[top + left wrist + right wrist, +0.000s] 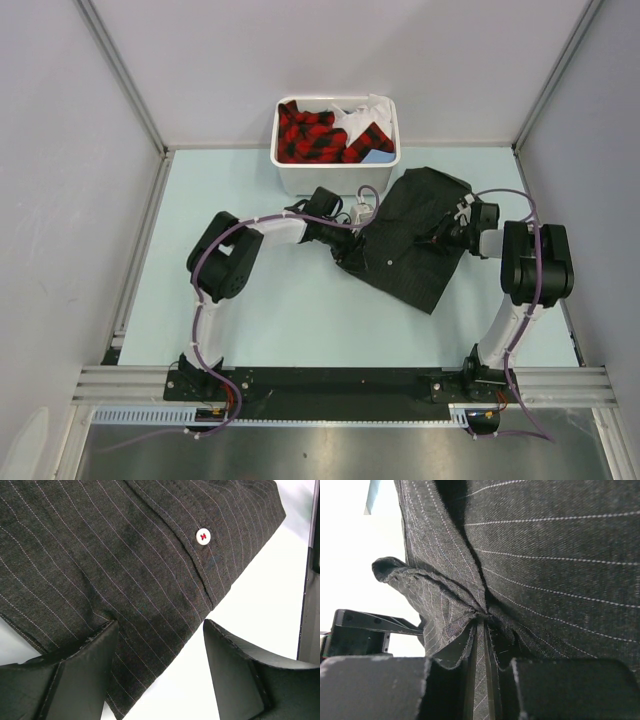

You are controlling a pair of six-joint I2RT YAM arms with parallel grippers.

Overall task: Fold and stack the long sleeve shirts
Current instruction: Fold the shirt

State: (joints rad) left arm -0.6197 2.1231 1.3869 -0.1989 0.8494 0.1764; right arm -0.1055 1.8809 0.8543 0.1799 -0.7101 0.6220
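The dark charcoal pinstriped button-up shirt (pixel 415 235) is laid rumpled on the pale table (pixel 270 320), by the white plastic bin (pixel 300 180). A fold's pinched tight in the right gripper (pixel 480 630); the left gripper (pixel 160 626) is held wide, nothing grabbed.

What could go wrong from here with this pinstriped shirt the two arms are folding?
The right gripper is shut on only a thin bunched fold of the shirt; a pull may slip it free or drag creases in.
The left gripper is open astride the shirt's edge; closing there might catch just one layer.
The shirt's far corner lies close to the bin, so lifting could snag it.
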